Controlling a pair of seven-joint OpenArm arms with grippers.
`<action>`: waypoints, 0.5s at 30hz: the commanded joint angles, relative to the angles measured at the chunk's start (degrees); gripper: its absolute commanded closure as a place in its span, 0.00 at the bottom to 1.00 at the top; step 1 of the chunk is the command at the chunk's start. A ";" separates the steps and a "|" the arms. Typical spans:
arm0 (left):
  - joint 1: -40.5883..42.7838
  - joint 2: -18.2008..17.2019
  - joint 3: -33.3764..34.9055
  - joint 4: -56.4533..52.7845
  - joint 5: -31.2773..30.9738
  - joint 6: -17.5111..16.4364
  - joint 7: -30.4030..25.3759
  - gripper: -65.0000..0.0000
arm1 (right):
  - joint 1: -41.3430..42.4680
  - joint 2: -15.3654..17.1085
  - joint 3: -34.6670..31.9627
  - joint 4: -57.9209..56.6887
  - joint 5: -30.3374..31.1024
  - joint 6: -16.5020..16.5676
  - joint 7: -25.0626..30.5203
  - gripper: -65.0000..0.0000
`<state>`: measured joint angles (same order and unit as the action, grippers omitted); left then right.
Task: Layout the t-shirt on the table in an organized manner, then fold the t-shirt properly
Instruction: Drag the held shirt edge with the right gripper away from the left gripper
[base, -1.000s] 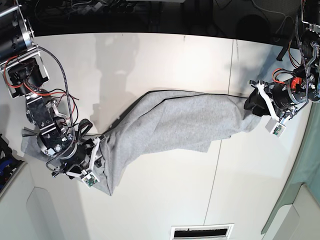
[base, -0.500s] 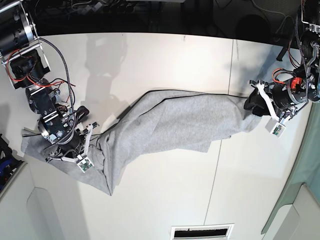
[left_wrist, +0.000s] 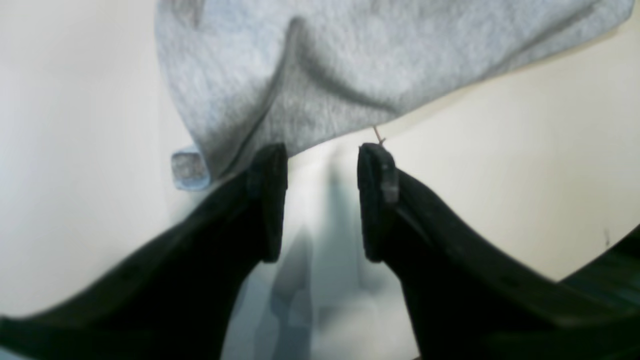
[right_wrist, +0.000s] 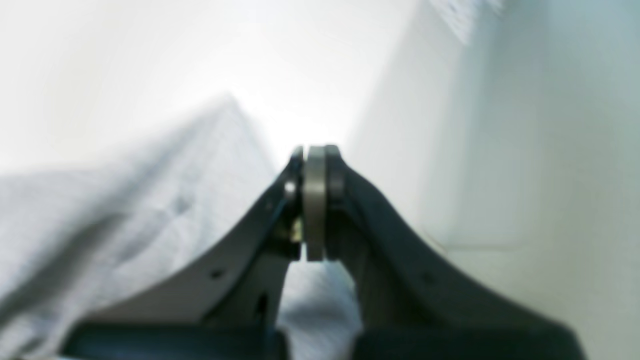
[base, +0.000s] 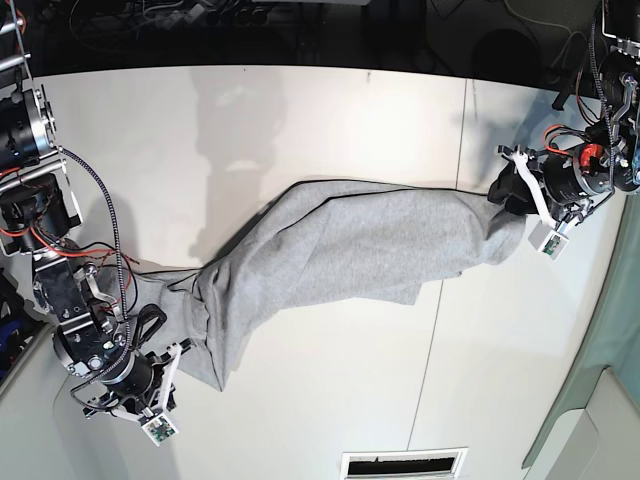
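The grey t-shirt (base: 350, 250) lies stretched in a loose band across the white table (base: 300, 130), from lower left to right. My right gripper (base: 180, 365) is at its bunched lower-left end. In the right wrist view that gripper (right_wrist: 315, 155) is shut, a thin grey strip shows between its pads, and cloth (right_wrist: 125, 225) spreads to the left and underneath. My left gripper (base: 503, 205) is at the shirt's right end. In the left wrist view it (left_wrist: 322, 155) stands open over bare table, with the shirt's edge (left_wrist: 350, 65) just past its tips.
The table's dark far edge (base: 300, 68) runs along the top. A thin seam (base: 440, 300) crosses the tabletop. A vent slot (base: 405, 463) sits at the near edge. A small folded label (left_wrist: 187, 170) sticks out of the shirt beside the left finger.
My right gripper has shut and swung down toward the near-left corner. The shirt's left end is now partly hidden by my right arm and its patch at the far left no longer shows. The left gripper shifted slightly upward.
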<state>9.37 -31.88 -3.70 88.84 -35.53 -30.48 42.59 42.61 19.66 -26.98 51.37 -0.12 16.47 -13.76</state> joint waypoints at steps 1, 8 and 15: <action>-0.76 -0.96 -0.48 1.01 -0.68 -0.20 -1.25 0.60 | 1.42 0.31 0.39 0.70 1.60 1.40 0.90 0.96; -0.74 -0.98 -0.48 1.01 -0.22 -0.20 -1.25 0.60 | -4.76 0.33 0.39 0.66 5.09 4.72 0.90 0.46; -0.76 -0.46 -0.48 1.01 -0.37 -0.20 -2.51 0.60 | -10.71 -1.31 0.39 -4.02 1.51 -2.64 3.85 0.52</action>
<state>9.19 -31.55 -3.70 88.84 -35.27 -30.46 41.08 30.28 17.87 -26.98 46.70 1.26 14.22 -10.26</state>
